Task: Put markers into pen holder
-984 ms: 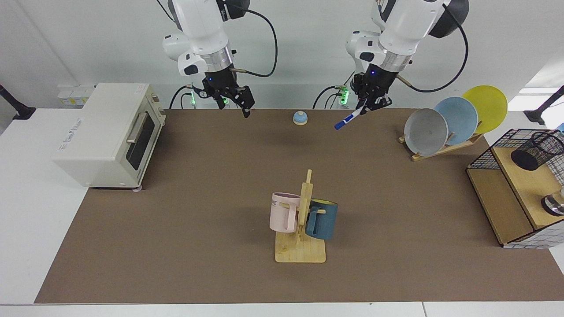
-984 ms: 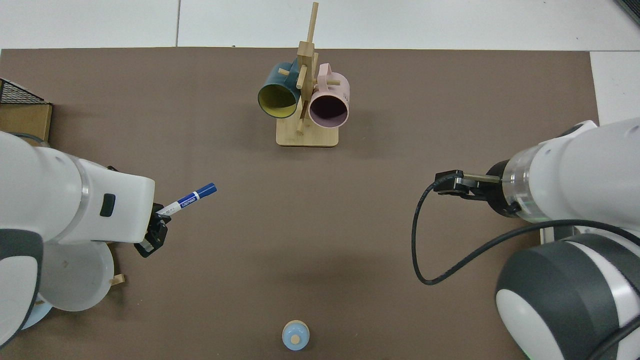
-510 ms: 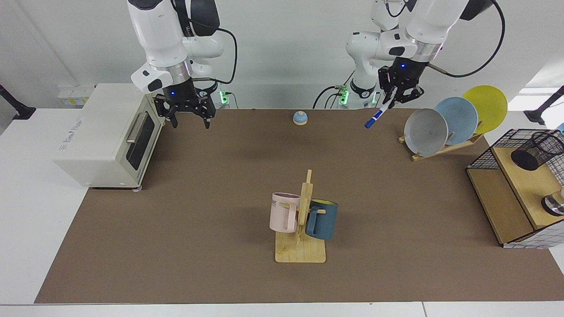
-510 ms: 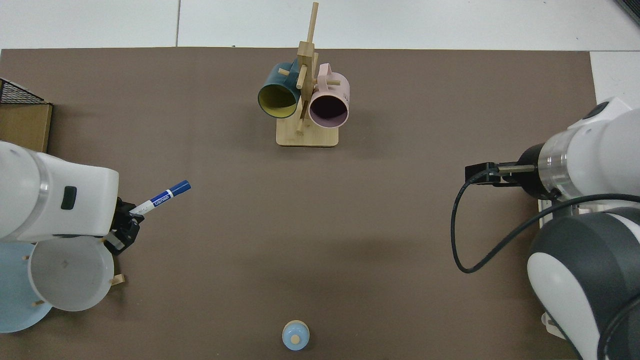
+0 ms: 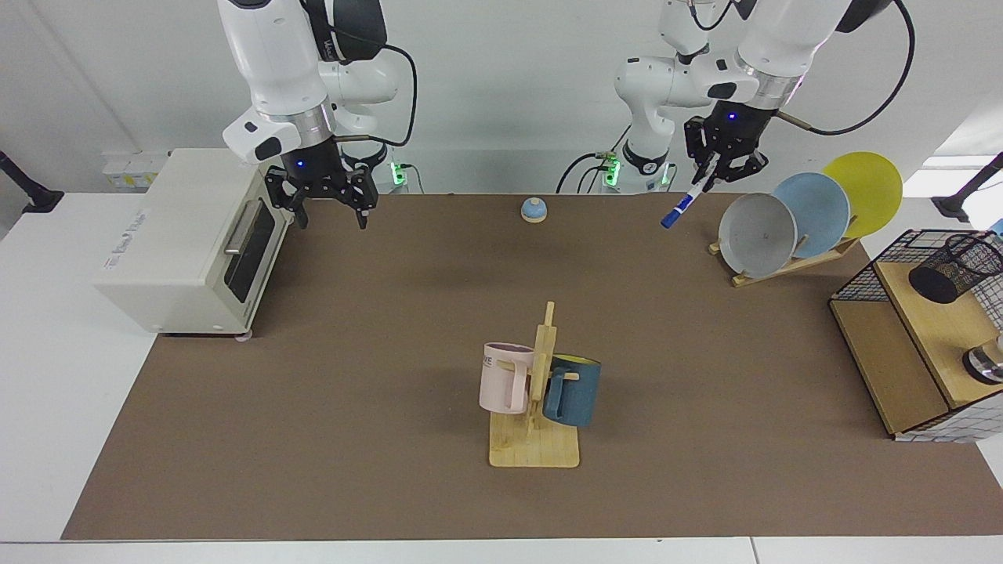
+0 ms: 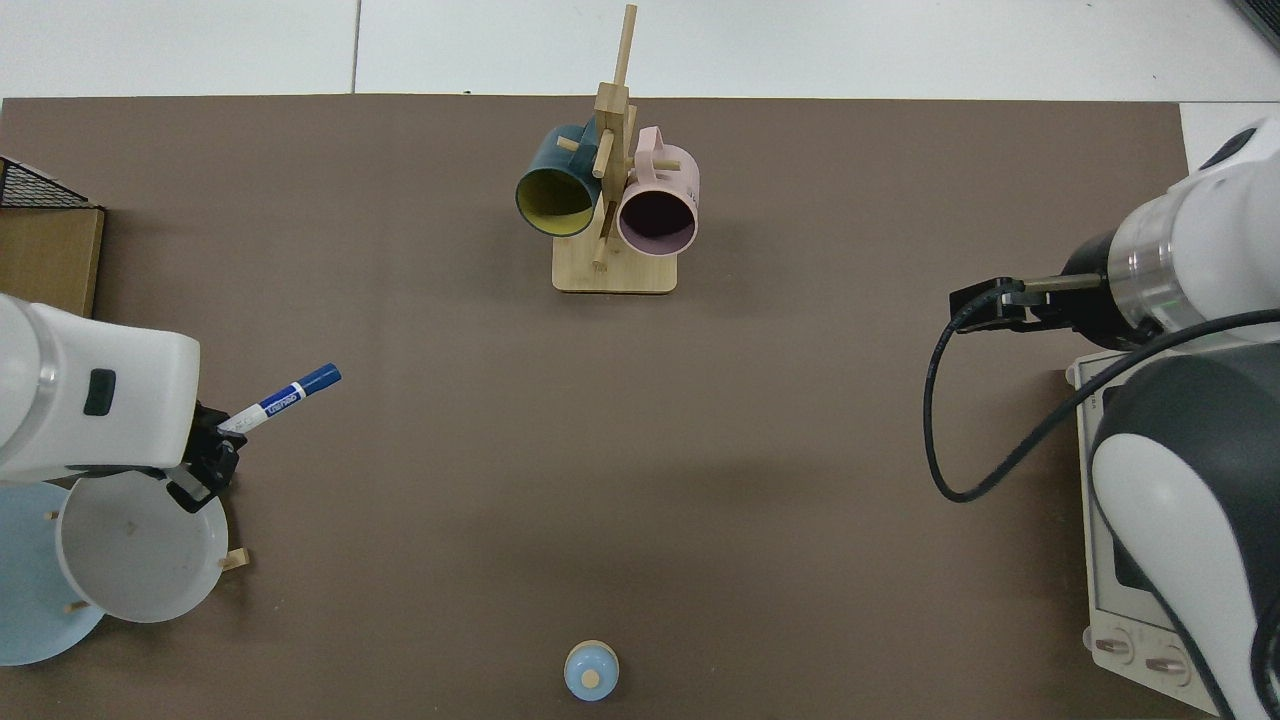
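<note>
— Brown mat (image 5: 392,376) over a white table, pale wall behind. Anything in hand?

— Yes. Left gripper (image 5: 711,174) up at the far edge, just beside the plate rack (image 5: 783,262), clamped on the white end of the marker (image 5: 680,208).

— Pointing which way?

— Tilted, long axis on a diagonal. In the facing view, blue cap low and toward the middle of the table, white end high inside the fingers. From above, same marker (image 6: 280,399) sticking out from under the white wrist, cap aimed away from the grey plate (image 6: 140,548) and toward the mug stand (image 6: 612,272). Clear of the mat, in the air.

— And the pen holder?

— Black mesh cup (image 5: 956,266), standing upright on the wooden shelf (image 5: 932,329) inside the wire basket (image 5: 885,262), mouth turned up. Well apart from the marker, past the plates.

— Other arm?

— Waiting. Right gripper (image 5: 329,210) hanging beside the toaster oven (image 5: 188,235), fingers spread, nothing between them.

— Any writing?

— Blue band on the marker barrel with white lettering, too small to read. Dark letters on the pink mug (image 5: 505,377), only "ME" or so showing. Small print along the oven's side, not legible.

— Rest of the mat?

— Blue mug (image 5: 573,390) on the stand's other side, small blue bell (image 5: 534,210) at the far edge.
</note>
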